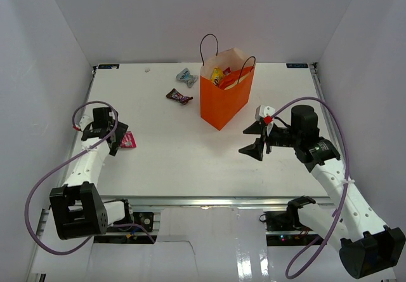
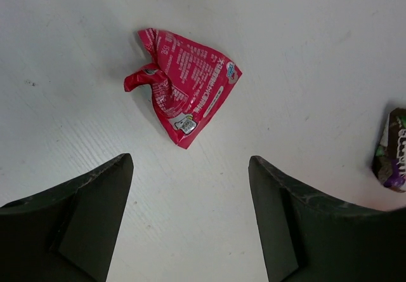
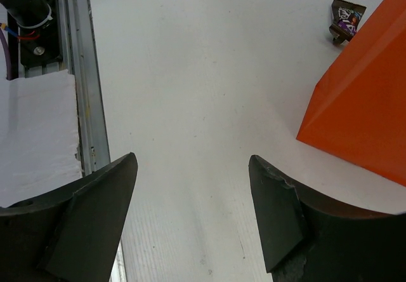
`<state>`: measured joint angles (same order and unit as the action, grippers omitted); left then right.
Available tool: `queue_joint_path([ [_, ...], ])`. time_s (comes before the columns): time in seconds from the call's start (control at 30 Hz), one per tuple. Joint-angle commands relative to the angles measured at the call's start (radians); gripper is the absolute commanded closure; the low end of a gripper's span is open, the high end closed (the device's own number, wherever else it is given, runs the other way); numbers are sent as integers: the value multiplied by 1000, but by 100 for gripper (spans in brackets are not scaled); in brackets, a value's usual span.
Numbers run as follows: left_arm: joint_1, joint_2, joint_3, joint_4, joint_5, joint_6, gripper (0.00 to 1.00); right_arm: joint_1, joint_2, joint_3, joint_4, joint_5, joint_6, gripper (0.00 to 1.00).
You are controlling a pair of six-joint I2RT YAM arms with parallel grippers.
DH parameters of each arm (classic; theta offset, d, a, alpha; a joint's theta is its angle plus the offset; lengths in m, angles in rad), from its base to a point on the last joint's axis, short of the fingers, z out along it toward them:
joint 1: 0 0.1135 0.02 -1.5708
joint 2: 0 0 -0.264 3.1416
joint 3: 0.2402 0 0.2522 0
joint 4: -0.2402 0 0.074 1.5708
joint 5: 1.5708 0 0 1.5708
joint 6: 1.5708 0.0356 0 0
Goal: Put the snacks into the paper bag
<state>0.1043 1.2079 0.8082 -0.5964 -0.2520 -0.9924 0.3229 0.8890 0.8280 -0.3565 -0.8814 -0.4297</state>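
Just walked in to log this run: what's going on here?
The orange paper bag already holds some snacks. The left gripper hovers open near a pink packet; the right gripper, open and empty, sits beside the bag. A brown candy bar and a silvery-blue wrapper lie on the table.

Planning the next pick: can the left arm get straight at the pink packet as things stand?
Probably yes. The left gripper is open with the pink packet just ahead of it, lying alone on the table; the brown candy bar sits well off to one side.
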Motion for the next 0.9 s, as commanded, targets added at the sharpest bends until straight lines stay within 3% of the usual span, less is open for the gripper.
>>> queue_joint_path([
  [0.0,69,50,-7,27,103,-89,16,5,-12,-18,28,-19,-17,23],
  [0.57,179,298,11,151,191,-104,20,5,4,-36,27,13,-34,23],
  [0.8,215,326,-18,205,224,-92,35,5,13,-38,27,21,-35,22],
  [0.87,219,326,-27,221,241,-80,49,5,13,-38,28,24,-37,22],
])
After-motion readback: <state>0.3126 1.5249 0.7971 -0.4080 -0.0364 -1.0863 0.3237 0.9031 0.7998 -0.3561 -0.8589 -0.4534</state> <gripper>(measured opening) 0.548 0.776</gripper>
